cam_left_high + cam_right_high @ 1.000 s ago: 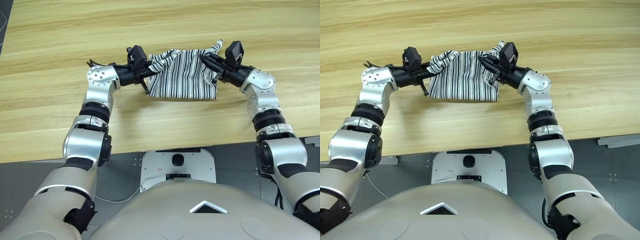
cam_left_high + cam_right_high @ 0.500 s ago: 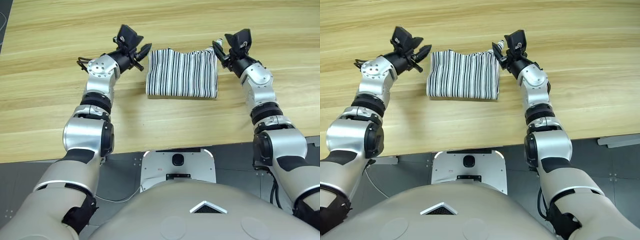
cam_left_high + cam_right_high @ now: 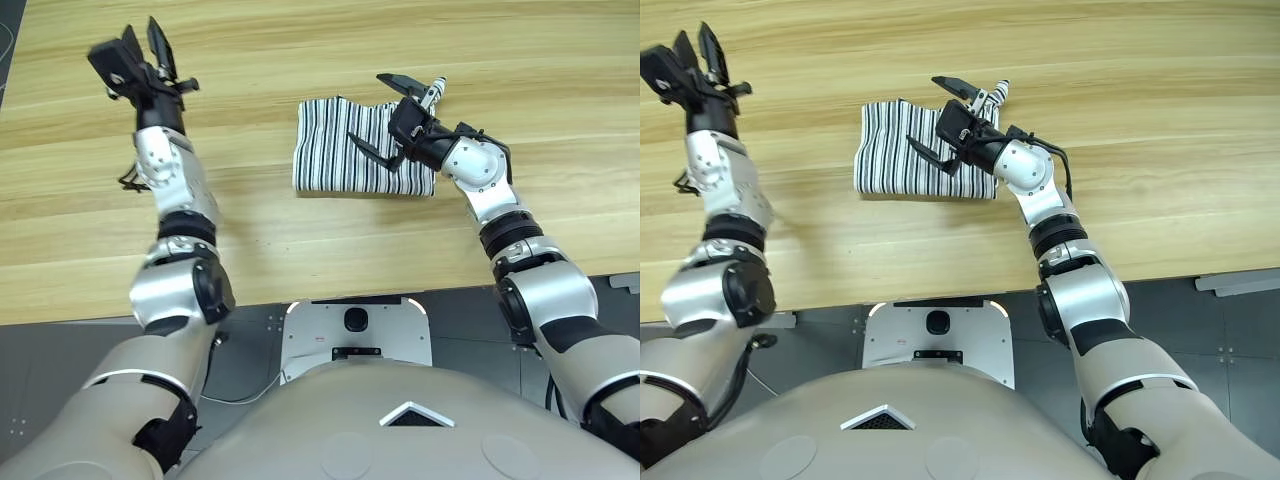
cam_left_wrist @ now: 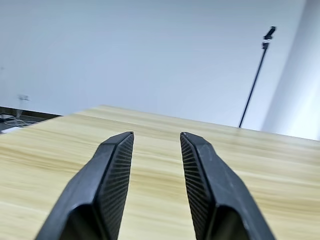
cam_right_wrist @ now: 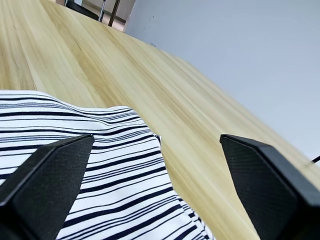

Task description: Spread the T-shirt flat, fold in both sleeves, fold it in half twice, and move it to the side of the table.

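Head views, table (image 3: 300,250): pale wood planks running across, with grey floor (image 3: 60,340) along its near edge.
Head views, T-shirt (image 3: 335,160): black-and-white striped, folded into a neat rectangle and lying flat near the table's middle; a twisted tip of cloth (image 3: 437,88) pokes out at its far right corner.
Head views, left gripper (image 3: 143,35): raised over the far left of the table, well apart from the T-shirt, its jaws parted and nothing between them.
Head views, right gripper (image 3: 383,115): spread wide over the T-shirt's right half and empty; I cannot tell whether the lower finger touches the cloth.
Left wrist view, room: a bare white wall (image 4: 125,50) beyond the table's far edge, with a thin black stand (image 4: 254,82) in front of it.
Left wrist view, left gripper (image 4: 156,136): two ribbed black fingers (image 4: 117,175) held apart, with bare wood (image 4: 155,195) between them.
Right wrist view, right gripper (image 5: 157,137): fingers (image 5: 45,185) far apart, gripping nothing, with the striped T-shirt (image 5: 115,170) lying between them on the planks (image 5: 150,75).
Right wrist view, room: the light wall (image 5: 240,50) again behind the table.
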Controlling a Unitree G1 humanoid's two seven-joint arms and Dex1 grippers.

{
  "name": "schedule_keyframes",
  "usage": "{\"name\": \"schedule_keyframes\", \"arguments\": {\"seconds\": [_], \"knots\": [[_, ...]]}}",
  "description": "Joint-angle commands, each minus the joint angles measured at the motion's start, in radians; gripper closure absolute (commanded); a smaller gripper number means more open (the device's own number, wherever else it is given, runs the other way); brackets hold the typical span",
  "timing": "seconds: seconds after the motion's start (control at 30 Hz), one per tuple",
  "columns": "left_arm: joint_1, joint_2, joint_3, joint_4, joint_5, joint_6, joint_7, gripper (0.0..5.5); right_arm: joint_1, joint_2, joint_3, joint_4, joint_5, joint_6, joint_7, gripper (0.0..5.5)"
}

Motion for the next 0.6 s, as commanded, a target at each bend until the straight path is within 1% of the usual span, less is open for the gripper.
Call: {"name": "schedule_keyframes", "arguments": {"seconds": [0.03,0.2,0.27,0.43,0.53,0.6], "knots": [[0.107,-0.061,0.018,-0.175,-0.048,-0.076,-0.020,3.76,-0.032,0.055,-0.048,0.068,0.061,0.067,0.058,0.84],[0.163,-0.118,-0.009,-0.272,-0.035,-0.093,-0.016,3.76,-0.052,0.087,-0.099,0.148,0.085,0.169,0.035,0.84],[0.173,-0.136,-0.023,-0.280,-0.020,-0.101,-0.018,3.76,-0.060,0.090,-0.095,0.192,0.055,0.235,-0.022,0.84],[0.181,-0.147,-0.033,-0.282,0.000,-0.123,-0.012,3.76,-0.053,0.043,-0.019,0.231,-0.079,0.282,-0.174,0.84],[0.180,-0.146,-0.030,-0.286,0.015,-0.155,-0.001,3.76,-0.063,-0.043,0.070,0.243,-0.210,0.304,-0.327,0.84],[0.178,-0.144,-0.032,-0.285,0.026,-0.173,0.004,3.76,-0.072,-0.089,0.090,0.250,-0.250,0.316,-0.393,0.84]]}}
